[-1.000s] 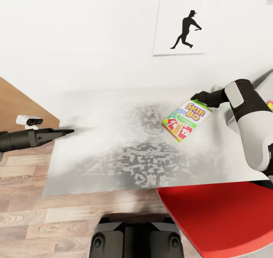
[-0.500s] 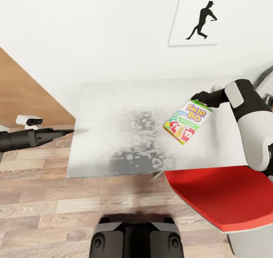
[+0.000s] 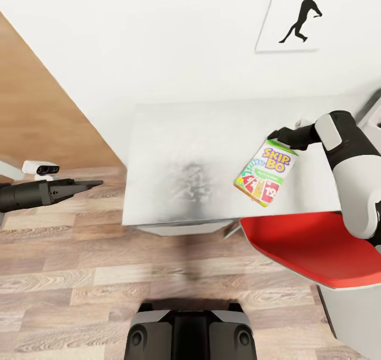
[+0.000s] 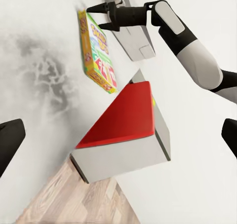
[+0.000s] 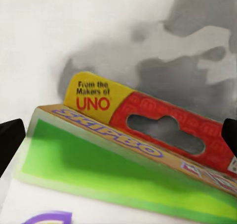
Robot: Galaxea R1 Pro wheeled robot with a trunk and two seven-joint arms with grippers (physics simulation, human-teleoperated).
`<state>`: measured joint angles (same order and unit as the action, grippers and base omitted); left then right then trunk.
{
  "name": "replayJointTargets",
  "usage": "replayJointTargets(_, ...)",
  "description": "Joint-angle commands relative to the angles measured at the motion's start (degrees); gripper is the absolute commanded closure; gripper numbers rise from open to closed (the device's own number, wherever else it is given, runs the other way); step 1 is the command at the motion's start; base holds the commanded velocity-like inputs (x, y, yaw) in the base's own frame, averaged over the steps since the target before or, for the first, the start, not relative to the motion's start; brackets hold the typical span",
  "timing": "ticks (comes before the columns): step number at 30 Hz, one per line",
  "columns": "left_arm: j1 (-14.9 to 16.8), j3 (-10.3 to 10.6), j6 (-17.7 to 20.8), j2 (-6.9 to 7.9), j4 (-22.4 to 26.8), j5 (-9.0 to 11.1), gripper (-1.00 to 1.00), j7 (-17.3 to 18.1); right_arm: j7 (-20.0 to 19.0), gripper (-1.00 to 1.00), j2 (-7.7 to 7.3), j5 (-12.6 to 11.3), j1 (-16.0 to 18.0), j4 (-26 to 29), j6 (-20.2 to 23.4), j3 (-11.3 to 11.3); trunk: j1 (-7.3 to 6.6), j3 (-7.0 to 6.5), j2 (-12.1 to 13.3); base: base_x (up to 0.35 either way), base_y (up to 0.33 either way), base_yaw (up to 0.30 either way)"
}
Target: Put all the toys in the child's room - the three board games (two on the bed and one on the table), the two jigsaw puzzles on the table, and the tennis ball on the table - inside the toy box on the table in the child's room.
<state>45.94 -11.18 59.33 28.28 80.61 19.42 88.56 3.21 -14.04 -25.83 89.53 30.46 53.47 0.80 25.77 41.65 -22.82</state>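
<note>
Fingers of the right gripper [image 3: 276, 135] pinch the top edge of the Skip-Bo board game [image 3: 265, 172], which hangs tilted below them, toward 7 o'clock from the fingertips in the head view, its printed green, yellow and red face turned up toward the camera. In the left wrist view the same gripper [image 4: 97, 15] shows two dark prongs closed on the upper corner of the box [image 4: 97, 52], with the black and white right arm [image 4: 190, 49] stretching away behind it. From the right wrist view the box [image 5: 133, 150] sits right between the fingers (its red hanger tab and the yellow "From the Makers of UNO" label face the lens). The game is held in the air over the white table [image 3: 196, 159], near the table's right part and apart from its surface. Below the box, toward 5 o'clock, a red-seated chair [image 3: 307, 249] is tucked against the table's near edge. Farther out, at 9 o'clock in the head view, the left gripper [image 3: 98, 182] points over the wood floor [image 3: 79, 275] with its fingers spread wide open, holding nothing. On the white wall at 1 o'clock hangs a picture of a black silhouetted figure [image 3: 302, 16].
</note>
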Motion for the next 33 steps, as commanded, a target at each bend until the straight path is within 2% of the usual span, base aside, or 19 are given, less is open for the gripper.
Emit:
replayJointTargets(1,0.03,0.03,0.61,0.02,-0.02,0.00,-1.00,0.21,0.32,-1.00,-0.07,-0.53,0.03,0.04,0.23,0.08,0.01,0.07,-0.09,-0.203,0.230,0.000)
replayJointTargets(8,0.03,0.07,0.61,0.02,-0.02,0.06,-1.00,0.21,0.31,-1.00,-0.27,-0.54,0.03,0.10,0.23,0.09,0.01,0.07,-0.09,-0.149,0.141,0.000)
replayJointTargets(26,0.03,0.02,0.61,0.02,-0.02,0.01,-1.00,0.21,0.30,-1.00,-0.37,-0.54,0.03,0.21,0.29,0.12,0.01,0.07,-0.09,-0.156,0.007,0.000)
replayJointTargets(33,0.03,-0.12,0.63,0.02,-0.02,0.00,-1.00,0.21,0.30,-1.00,-0.33,-0.54,0.03,0.21,0.31,0.11,0.01,0.07,-0.09,-0.131,0.152,0.000)
